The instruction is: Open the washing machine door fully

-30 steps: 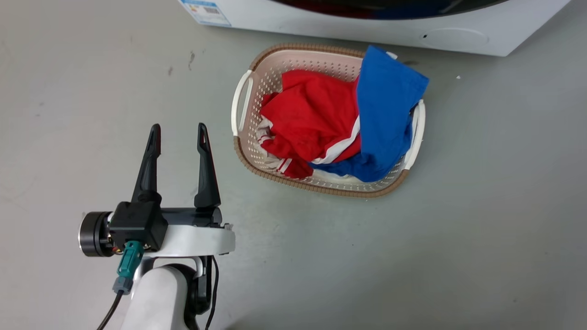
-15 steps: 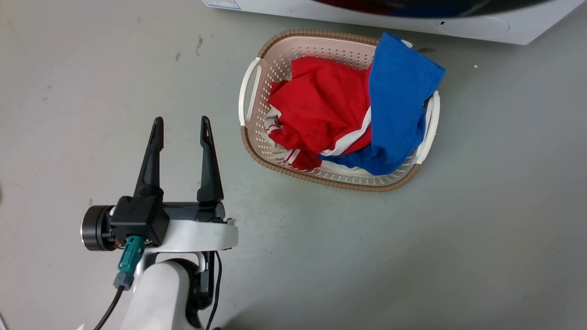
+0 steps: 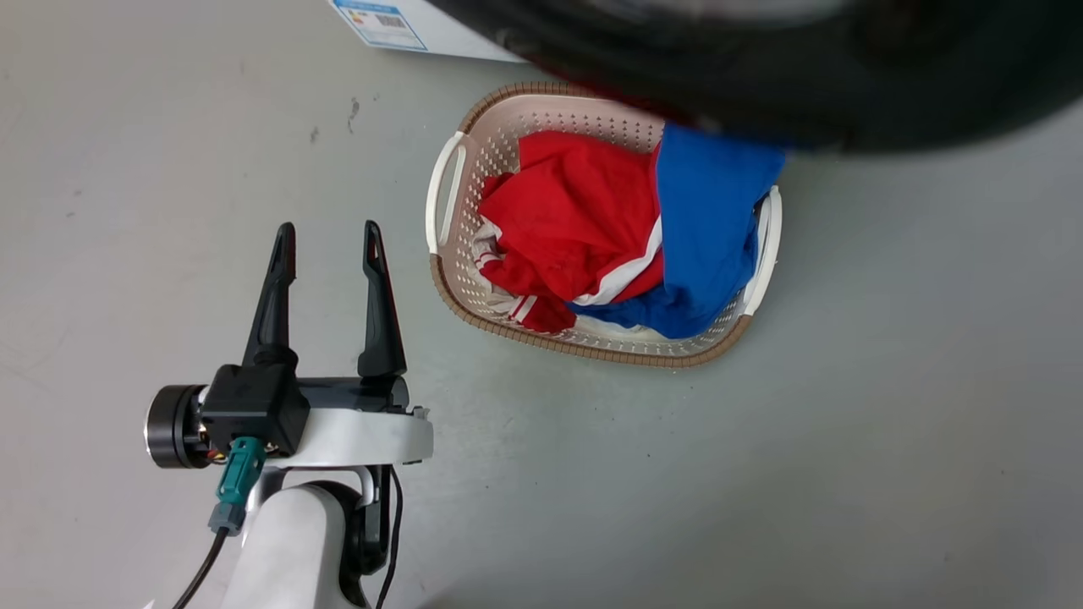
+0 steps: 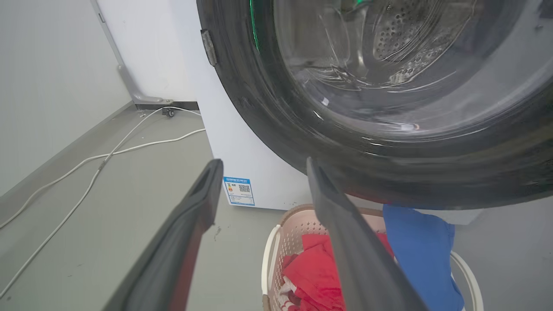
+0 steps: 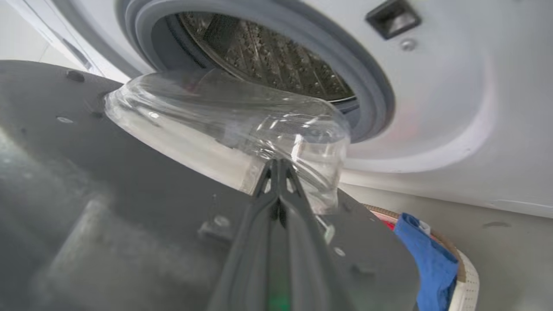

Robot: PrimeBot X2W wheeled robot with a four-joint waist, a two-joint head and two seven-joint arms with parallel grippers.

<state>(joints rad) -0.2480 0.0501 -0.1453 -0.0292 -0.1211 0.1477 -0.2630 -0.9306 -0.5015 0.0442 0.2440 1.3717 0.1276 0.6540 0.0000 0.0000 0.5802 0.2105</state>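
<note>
The washing machine door (image 3: pixel 761 76) is a blurred black arc across the top of the head view, swung out over the basket. In the left wrist view its glossy black ring (image 4: pixel 276 125) and glass fill the upper right. The white washing machine (image 4: pixel 242 142) with a blue label stands behind it. My left gripper (image 3: pixel 328 230) hangs open over the floor, left of the basket, holding nothing. My right gripper (image 5: pixel 276 163) is shut, its tips at the base of the clear glass bowl (image 5: pixel 224 125) on the door's matte inner face (image 5: pixel 108 194). The drum (image 5: pixel 268 56) stands uncovered.
A beige laundry basket (image 3: pixel 446 190) with red and blue clothes sits on the grey floor below the door. White cables (image 4: pixel 108 151) run along the floor to the machine's left, near a wall.
The door has swung out into the top of the head view, hiding the machine's lower front. The camera shifted between frames. My left gripper stays open in the same place.
</note>
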